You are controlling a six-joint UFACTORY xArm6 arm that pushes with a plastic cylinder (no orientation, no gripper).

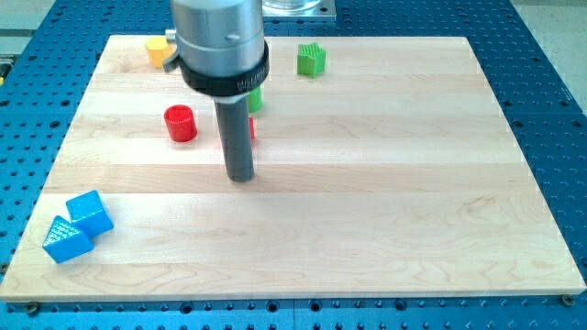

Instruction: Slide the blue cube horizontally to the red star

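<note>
blue cube [90, 213]: sits near the view's bottom-left corner of the board [367, 229], touching a second blue block [65, 239], a wedge-ish one, just below-left of it.
my tip [240, 177]: well up and to the right of the blue cube, nowhere near contact. No pincer on this rig, just a bare rod, so nothing is held.
red cylinder [181, 123]: up-right of the blue cube, left of the rod.
red star [251, 130]: mostly hidden behind the rod, only a red sliver shows; shape not really readable.
green block [256, 97]: also half hidden.
green star-ish block [311, 60], yellow block [159, 50]: far edge.
risk: pushing the cube could drag its blue neighbour along, or clip the cylinder en route.
</note>
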